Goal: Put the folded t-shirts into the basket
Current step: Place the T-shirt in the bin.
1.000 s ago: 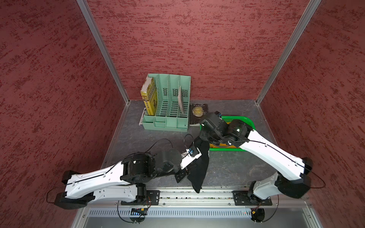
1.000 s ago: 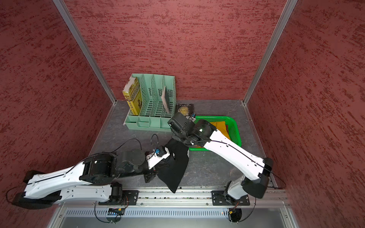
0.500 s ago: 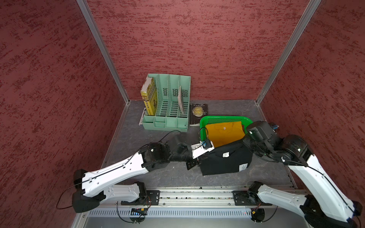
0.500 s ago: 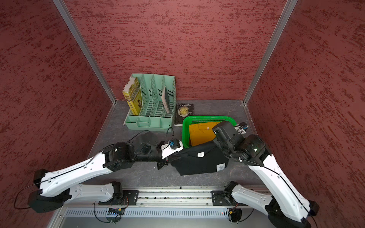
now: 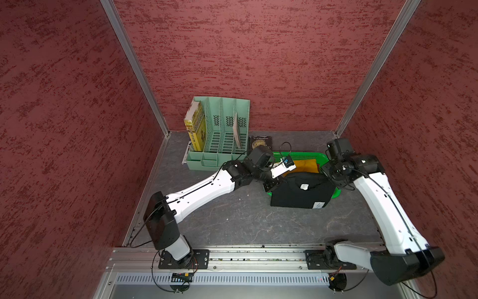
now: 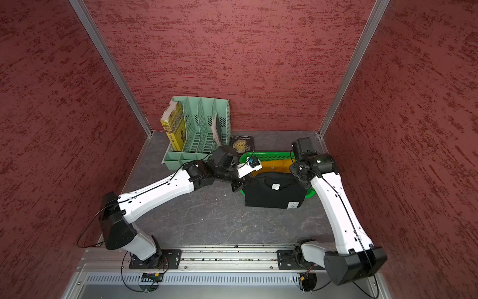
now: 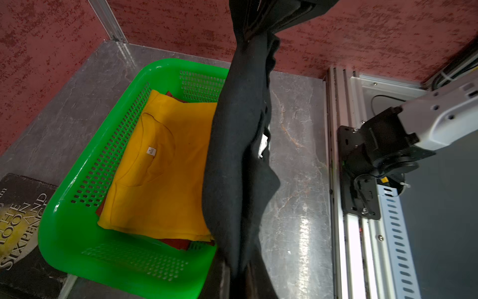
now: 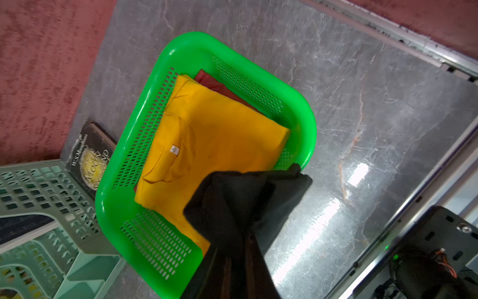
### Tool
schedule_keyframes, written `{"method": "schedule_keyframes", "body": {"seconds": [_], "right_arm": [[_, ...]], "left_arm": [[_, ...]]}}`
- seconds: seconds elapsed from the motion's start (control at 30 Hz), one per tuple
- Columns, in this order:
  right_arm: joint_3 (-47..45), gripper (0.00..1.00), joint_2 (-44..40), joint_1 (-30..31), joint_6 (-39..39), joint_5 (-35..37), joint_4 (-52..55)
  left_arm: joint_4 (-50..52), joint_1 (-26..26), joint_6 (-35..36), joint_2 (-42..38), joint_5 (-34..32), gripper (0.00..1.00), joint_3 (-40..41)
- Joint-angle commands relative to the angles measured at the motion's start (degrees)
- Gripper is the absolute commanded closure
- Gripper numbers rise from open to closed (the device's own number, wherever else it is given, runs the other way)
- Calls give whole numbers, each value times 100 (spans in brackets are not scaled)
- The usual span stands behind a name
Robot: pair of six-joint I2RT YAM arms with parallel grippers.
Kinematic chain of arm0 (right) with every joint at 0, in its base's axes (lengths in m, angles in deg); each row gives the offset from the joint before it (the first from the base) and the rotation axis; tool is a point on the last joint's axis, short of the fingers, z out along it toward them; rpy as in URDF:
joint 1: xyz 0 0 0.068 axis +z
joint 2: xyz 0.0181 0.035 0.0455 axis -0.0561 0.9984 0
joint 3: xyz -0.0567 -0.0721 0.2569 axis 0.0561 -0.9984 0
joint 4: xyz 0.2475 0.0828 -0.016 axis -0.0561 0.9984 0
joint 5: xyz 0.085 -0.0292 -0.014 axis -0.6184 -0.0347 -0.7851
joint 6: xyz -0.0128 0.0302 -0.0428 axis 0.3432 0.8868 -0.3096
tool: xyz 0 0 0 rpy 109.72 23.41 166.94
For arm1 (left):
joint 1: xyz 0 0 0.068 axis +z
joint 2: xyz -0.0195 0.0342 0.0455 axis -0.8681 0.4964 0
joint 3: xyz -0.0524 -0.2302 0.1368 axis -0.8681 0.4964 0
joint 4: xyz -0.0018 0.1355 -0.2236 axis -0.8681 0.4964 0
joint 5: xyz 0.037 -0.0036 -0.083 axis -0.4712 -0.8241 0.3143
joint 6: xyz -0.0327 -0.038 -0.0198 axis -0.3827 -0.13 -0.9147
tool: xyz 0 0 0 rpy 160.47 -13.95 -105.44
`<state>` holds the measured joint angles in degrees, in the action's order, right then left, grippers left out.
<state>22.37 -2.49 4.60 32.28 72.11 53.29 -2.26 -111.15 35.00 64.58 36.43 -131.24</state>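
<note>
file organizer: at the back wall, with a yellow book standing in its left slot.
black book: lies flat just beside the organizer.
left gripper: pinched tight on one corner of the black shirt.
basket: holds the yellow shirt on top of the red shirt.
black shirt: hangs over the basket's near rim, hiding it.
right gripper: pinched tight on the other corner.
</note>
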Motion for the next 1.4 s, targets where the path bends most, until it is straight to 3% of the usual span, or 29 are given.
{"method": "schedule_keyframes", "body": {"seconds": [0.0,0.3,0.7,1.13,1.3,1.37], "right_arm": [[42,100,418,-331,-352,-681,-717],[619,100,1811,-731,-364,-875,-1146],[1024,100,3042,-908,-394,-723,-1467],[654,100,3140,-1022,-344,-1007,-2663],[266,99,3074,-1056,-101,-1069,-2898],[239,97,3052,-1070,-130,-1005,-2865]], "left_arm": [[-104,144,493,423,-155,100,-413],[67,571,920,2052,-545,100,-1664],[-213,864,1216,2888,-700,100,-2081],[-553,895,1395,3692,-1525,100,-2615],[-840,908,1434,3733,-1827,86,-2605],[-1016,899,1440,3768,-2035,86,-2619]]}}
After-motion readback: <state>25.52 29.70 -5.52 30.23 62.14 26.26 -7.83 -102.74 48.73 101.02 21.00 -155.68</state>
